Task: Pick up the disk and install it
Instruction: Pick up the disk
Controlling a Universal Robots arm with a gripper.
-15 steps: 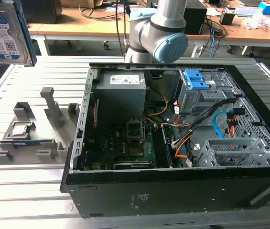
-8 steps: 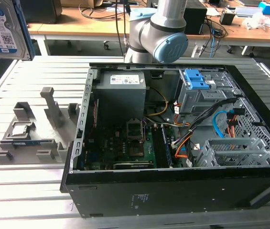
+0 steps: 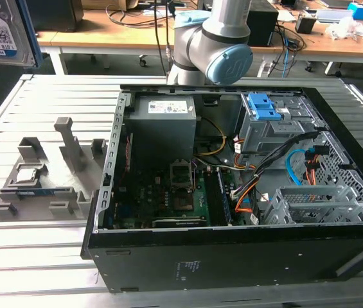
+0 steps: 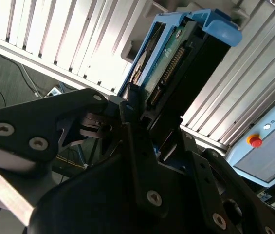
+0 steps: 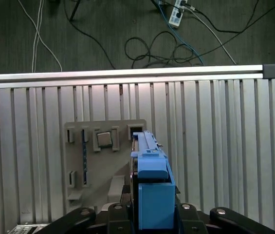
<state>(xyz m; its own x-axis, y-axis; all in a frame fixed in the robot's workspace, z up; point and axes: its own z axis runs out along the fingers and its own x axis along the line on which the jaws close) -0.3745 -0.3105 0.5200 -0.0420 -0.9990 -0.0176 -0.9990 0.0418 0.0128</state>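
The black 2-fingered hand (image 4: 138,116) is clamped on one end of the disk (image 4: 176,63), a flat rectangular silvery metal hard drive with blue plastic side rails. Its connector edge and green circuit board show in the second wrist view. In the first wrist view the disk (image 5: 151,185) juts out from the hand edge-on, in the air above the ribbed aluminium desk (image 5: 225,146) and clear of the grey plastic parts holder (image 5: 103,165) below it, where a small square silver processor chip (image 5: 104,139) sits in 1 pocket. In the exterior view the disk (image 3: 0,29) shows its white-and-blue label high at the exterior view's left, well apart from the black open computer case (image 3: 232,263), which lies on its side on the exterior view's right of the holder. Inside the case, toward its far right, stands the grey metal drive cage (image 3: 268,135) with a bright blue plastic latch (image 3: 263,106), and loose orange and blue cables (image 3: 297,168) run just beside it. As I judge it, the pick-up is done and the carry is in hand, with the install not yet begun. It calls for bringing the disk over the case wall, squaring its 2 rails to the cage opening, and keeping clear of the cables.
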